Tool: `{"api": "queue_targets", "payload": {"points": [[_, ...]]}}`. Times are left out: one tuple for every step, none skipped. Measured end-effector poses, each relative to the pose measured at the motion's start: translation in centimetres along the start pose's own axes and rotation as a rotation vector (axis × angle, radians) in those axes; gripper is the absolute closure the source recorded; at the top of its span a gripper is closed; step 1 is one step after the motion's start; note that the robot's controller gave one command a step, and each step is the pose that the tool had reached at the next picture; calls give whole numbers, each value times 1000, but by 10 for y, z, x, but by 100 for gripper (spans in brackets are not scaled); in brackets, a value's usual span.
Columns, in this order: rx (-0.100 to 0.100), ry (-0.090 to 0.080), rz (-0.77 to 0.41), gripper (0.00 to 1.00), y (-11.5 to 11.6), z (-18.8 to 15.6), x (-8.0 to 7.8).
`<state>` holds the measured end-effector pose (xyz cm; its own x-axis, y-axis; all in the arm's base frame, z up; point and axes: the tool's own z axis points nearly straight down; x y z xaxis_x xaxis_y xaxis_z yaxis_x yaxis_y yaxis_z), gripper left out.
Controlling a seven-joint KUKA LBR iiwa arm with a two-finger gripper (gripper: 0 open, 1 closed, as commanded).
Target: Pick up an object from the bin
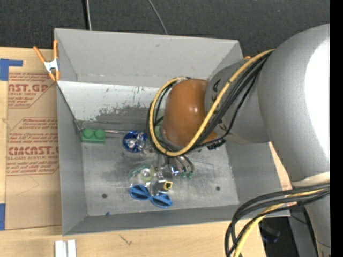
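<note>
Camera view. Arm enters from the right. Its rounded orange wrist cover (185,114) hangs over the middle of the grey metal bin (150,58), with yellow and black cables looped round it. The pincer (167,172) sits low beneath the cover, close above the bin floor. The cover and cables hide its tips, so open or closed: cannot tell. Nothing is seen gripped.

Nearest things form a small cluster at front-centre of the floor:
- clear, faintly green plastic piece (142,173), just to the view's left of the pincer
- small yellow-and-black piece (168,185), just below the pincer in the view
- pair of blue plastic loops (150,196), side by side and nearest the front wall

Judgement: the likely pick is in this cluster, lying toward the view's lower left of the pincer. The loops' long axis runs roughly left to right, dipping slightly to the right.

Farther off:
- blue-and-clear rounded plastic piece (134,141), near the back slope, up and left of the pincer
- green two-stud plastic brick (92,135), well apart at the left, against the back slope

Surface: flat, scuffed grey metal floor. There is bare room to the left and right of the cluster. The cluster pieces lie close together, so a neighbour may get nudged.
</note>
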<state>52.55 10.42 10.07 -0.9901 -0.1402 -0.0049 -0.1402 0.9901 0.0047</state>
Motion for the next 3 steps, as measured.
{"api": "queue_targets", "payload": {"points": [[3,5,-192,0,29,-7,13],[6,-1,-338,0,36,27,9],[5,3,-337,0,36,25,8]]}}
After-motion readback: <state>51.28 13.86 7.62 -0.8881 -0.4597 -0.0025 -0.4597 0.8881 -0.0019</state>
